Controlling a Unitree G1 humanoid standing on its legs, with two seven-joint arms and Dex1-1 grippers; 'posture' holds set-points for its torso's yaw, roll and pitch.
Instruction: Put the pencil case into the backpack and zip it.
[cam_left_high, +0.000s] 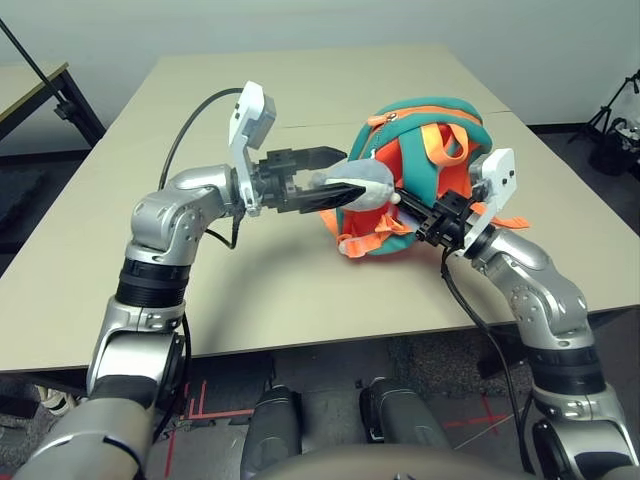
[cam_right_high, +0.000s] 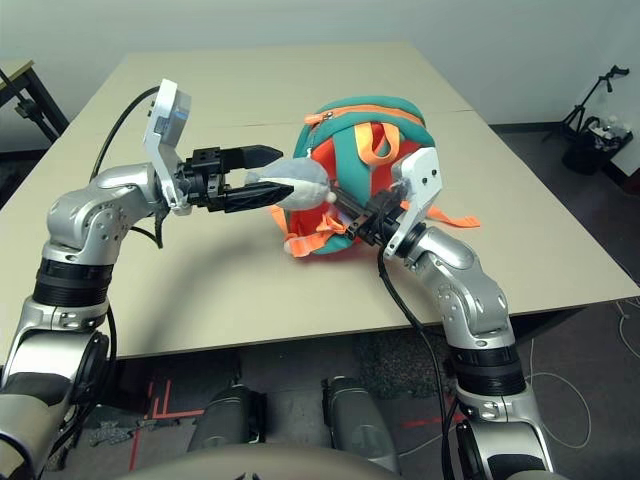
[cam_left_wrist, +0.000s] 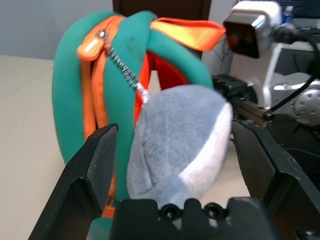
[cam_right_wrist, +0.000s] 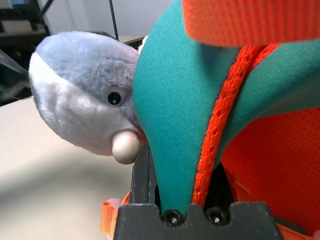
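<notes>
The teal and orange backpack (cam_left_high: 425, 135) lies on the table at centre right, its orange back panel and webbing straps facing me. Its grey plush shark piece (cam_left_high: 366, 186) sticks out toward my left arm. My left gripper (cam_left_high: 350, 172) is open, one finger on each side of the plush (cam_left_wrist: 175, 145) with a gap showing on both sides. My right gripper (cam_left_high: 418, 212) is shut on a teal padded strap (cam_right_wrist: 175, 115) of the backpack, at its near side. An orange zipper pull (cam_left_wrist: 92, 46) sits at the backpack's top edge. The pencil case is out of view.
The beige table (cam_left_high: 250, 290) has open surface to the left of and in front of the backpack. A second table's corner (cam_left_high: 40, 90) stands at far left. Dark equipment (cam_left_high: 615, 140) sits on the floor at far right.
</notes>
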